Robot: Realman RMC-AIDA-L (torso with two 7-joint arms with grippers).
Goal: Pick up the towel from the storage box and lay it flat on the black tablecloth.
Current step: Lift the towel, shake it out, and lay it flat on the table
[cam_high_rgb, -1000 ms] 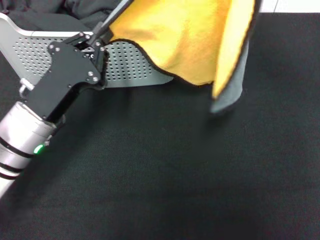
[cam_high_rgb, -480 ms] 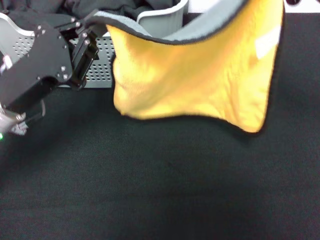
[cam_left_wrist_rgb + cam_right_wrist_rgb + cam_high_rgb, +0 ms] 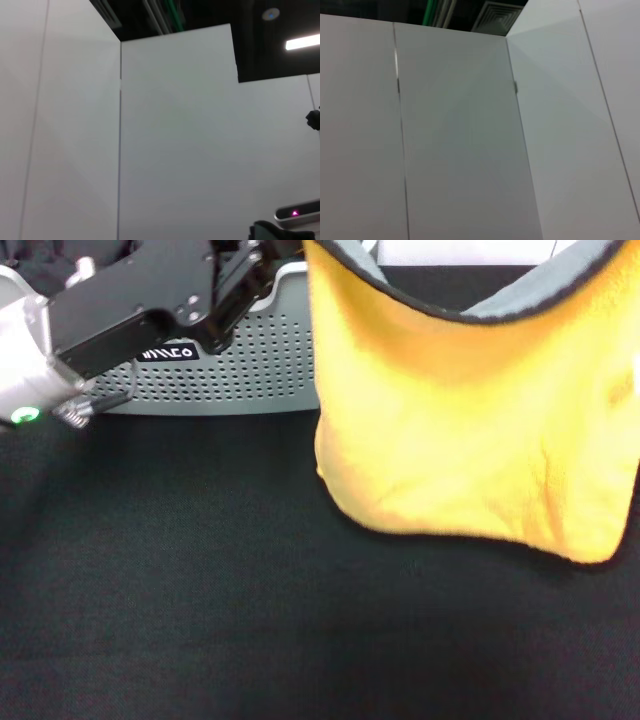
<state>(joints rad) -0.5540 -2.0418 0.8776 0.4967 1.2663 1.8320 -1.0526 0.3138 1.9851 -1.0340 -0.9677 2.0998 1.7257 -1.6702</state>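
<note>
Our left gripper [image 3: 268, 255] sits at the top of the head view, over the near wall of the storage box [image 3: 250, 370], its black body slanting back toward the silver arm segment with the green light. Its fingertips reach the upper left corner of the towel [image 3: 470, 430], and they run up to the frame edge, nearly shut and pinching the cloth. The towel hangs spread out just beside the storage box, on its right, orange-yellow face toward us, a strip of the grey face and black trim showing along its sagging top edge. Its lower hem curves above the black tablecloth [image 3: 200, 590], which stretches in front of the storage box; whether the hem touches it we cannot tell. Our right gripper is out of view, and both wrist views show mostly white wall panels and a dark ceiling.
</note>
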